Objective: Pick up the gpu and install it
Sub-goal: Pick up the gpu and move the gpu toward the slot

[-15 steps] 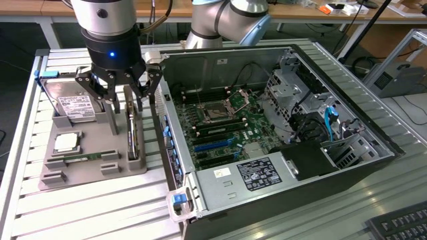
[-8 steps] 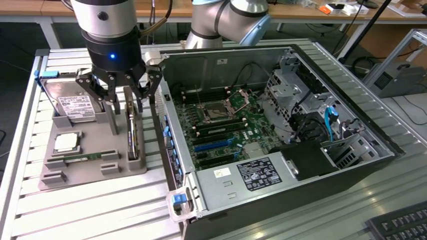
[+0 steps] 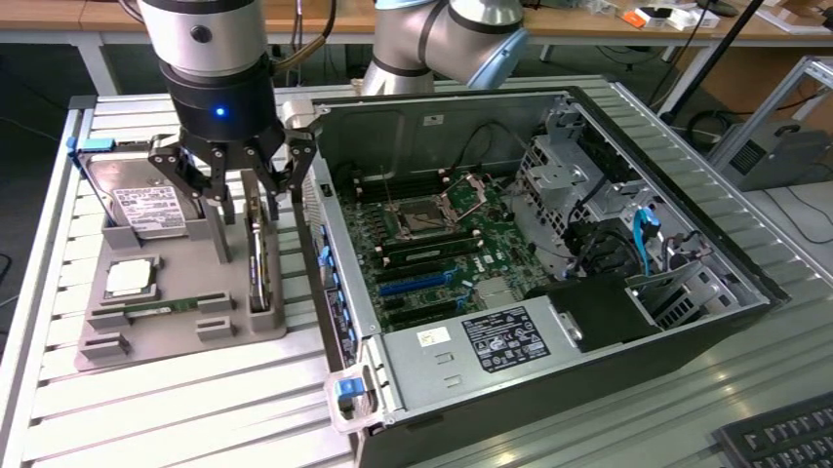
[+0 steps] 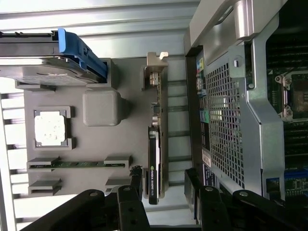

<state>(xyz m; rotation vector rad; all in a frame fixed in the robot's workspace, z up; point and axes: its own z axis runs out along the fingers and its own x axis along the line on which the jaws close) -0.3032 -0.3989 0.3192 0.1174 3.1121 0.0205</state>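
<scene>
Gripper (image 3: 257, 210): spread wide, grasping nothing; above the gpu (image 3: 260, 268), a finger on either side
Gpu: on edge in grey tray (image 3: 170, 341), just beside PC case (image 3: 677, 322)
Progress: not gripped; nothing installed

We log the slatted metal table (image 3: 195, 409) as our reference, evenly lit. Beyond its far edge we see wooden desks (image 3: 586, 21) over a dark floor (image 3: 33, 97). Off the table toward the exterior view's right stand an aluminium frame (image 3: 810, 93) and a grey box (image 3: 778, 146), and a black keyboard (image 3: 781, 439) lies at its near corner.
</scene>
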